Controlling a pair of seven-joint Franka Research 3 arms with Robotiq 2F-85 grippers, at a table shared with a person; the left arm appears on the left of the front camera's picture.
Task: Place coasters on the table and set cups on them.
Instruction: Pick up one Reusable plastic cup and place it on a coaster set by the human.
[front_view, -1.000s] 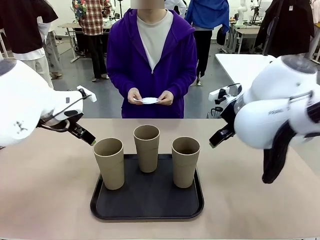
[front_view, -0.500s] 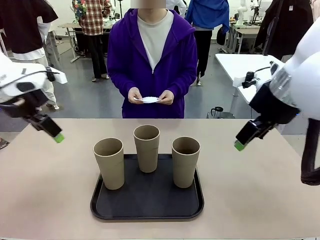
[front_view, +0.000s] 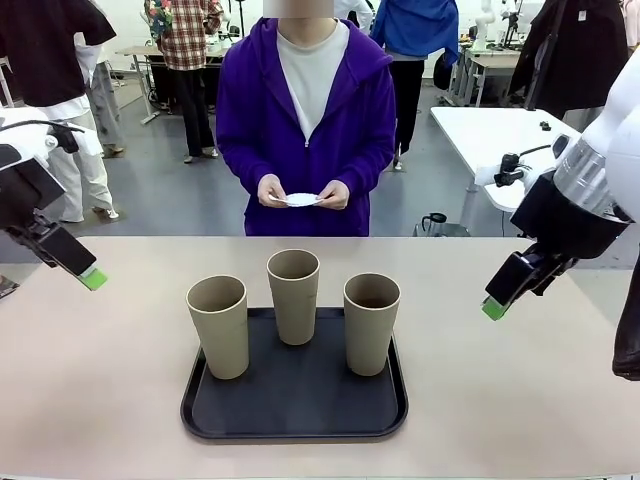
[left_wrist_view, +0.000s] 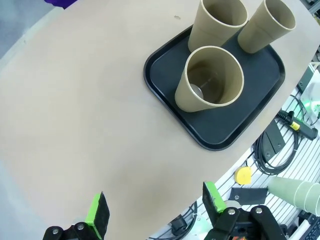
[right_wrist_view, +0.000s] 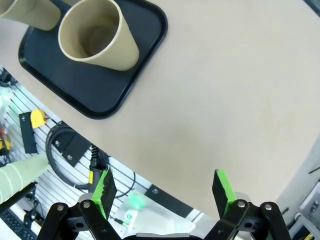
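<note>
Since a second ago both arms have swung outward, away from the tray. The left gripper, which was beside the left cup, now hangs over the table's left edge. The right gripper, which was close to the right cup, now sits over the table's right side, near that edge. The left wrist view shows the left gripper's jaws spread wide with nothing between them, and the right wrist view shows the same for the right gripper.

The three cups have not moved. They stand upright on the tray, one nearer its far edge and two about midway along its left and right sides. They are tall, tapered, handleless tumblers in matte tan with smooth walls and plain round rims.

The tray is a flat black rectangle with rounded corners and a low raised lip, lying toward the table's near edge.

The person beyond the far edge still holds a thin, white, round coaster between both hands.

The tabletop is smooth, bare beige.
</note>
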